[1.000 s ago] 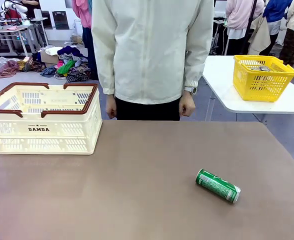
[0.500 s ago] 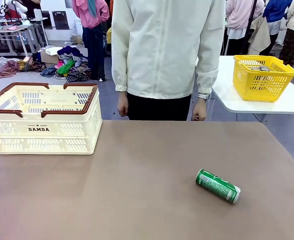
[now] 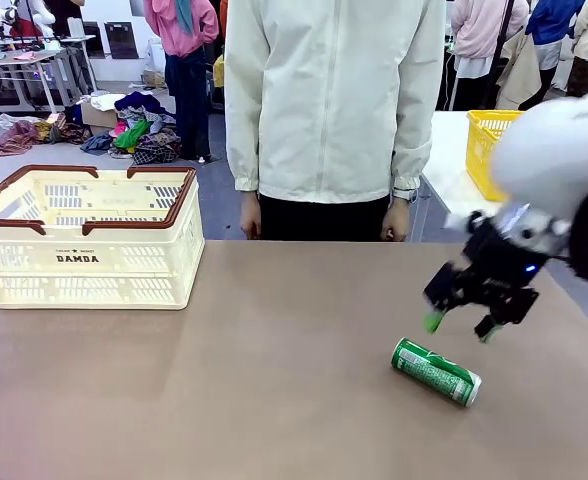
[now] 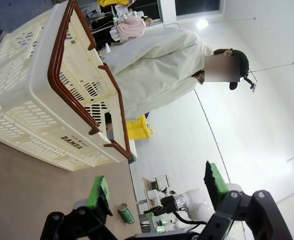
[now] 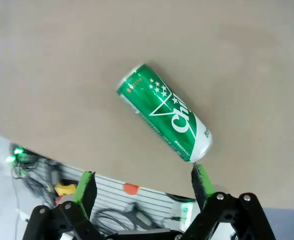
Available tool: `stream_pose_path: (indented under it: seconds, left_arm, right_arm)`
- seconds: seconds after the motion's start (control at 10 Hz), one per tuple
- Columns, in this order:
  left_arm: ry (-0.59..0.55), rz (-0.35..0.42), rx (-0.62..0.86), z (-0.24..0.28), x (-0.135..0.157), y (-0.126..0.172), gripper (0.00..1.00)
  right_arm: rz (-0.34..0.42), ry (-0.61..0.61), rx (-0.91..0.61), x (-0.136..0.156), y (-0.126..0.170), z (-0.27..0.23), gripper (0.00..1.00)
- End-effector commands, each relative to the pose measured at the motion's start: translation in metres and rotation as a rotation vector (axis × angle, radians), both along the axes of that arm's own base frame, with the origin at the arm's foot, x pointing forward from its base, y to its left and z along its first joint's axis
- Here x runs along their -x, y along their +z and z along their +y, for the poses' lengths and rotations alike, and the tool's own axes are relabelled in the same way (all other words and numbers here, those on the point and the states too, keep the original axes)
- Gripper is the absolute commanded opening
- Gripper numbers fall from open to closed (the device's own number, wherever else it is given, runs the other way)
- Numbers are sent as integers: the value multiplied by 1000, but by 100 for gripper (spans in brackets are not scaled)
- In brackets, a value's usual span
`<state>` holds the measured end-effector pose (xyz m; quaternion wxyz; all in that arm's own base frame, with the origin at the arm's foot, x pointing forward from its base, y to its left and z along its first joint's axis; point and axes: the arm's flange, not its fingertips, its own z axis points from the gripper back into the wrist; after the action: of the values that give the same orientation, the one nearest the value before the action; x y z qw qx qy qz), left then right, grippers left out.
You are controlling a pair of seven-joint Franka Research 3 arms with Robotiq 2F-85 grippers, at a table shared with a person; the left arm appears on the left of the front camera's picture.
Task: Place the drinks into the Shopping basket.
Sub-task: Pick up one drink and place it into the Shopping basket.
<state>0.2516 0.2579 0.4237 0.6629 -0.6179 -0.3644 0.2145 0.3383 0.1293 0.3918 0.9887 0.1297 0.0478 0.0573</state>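
Hovering our right tool (image 3: 460, 327), wide open and empty, just above the green can (image 3: 436, 371), we judge this arm nearer. The can lies on its side on the worktop (image 3: 224, 400), long axis slanting across our jaws, well apart from the Shopping basket (image 3: 84, 245).

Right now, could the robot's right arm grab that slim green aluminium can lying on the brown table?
Probably yes: the right gripper hangs open just above the slim green aluminium can, with nothing between them.
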Motion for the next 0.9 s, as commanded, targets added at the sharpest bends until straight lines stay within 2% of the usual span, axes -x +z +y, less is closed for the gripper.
stream_pose_path:
  seconds: [0.0, 0.3, 0.4, 0.5, 0.8]
  left_arm:
    - [-11, 4, 6, 1, 4, 2, 100]
    - [-11, 4, 6, 1, 4, 2, 100]
    - [-11, 4, 6, 1, 4, 2, 100]
    - [-11, 4, 6, 1, 4, 2, 100]
    - [-11, 4, 6, 1, 4, 2, 100]
  right_arm:
    - [-34, 24, 165, -23, -7, 9, 100]
    - [-71, -47, 204, -17, -16, 15, 100]
    - [-136, -107, 204, -15, -13, 10, 100]
    - [-44, 19, 194, -17, -18, 14, 100]
    - [-44, 19, 194, -17, -18, 14, 100]
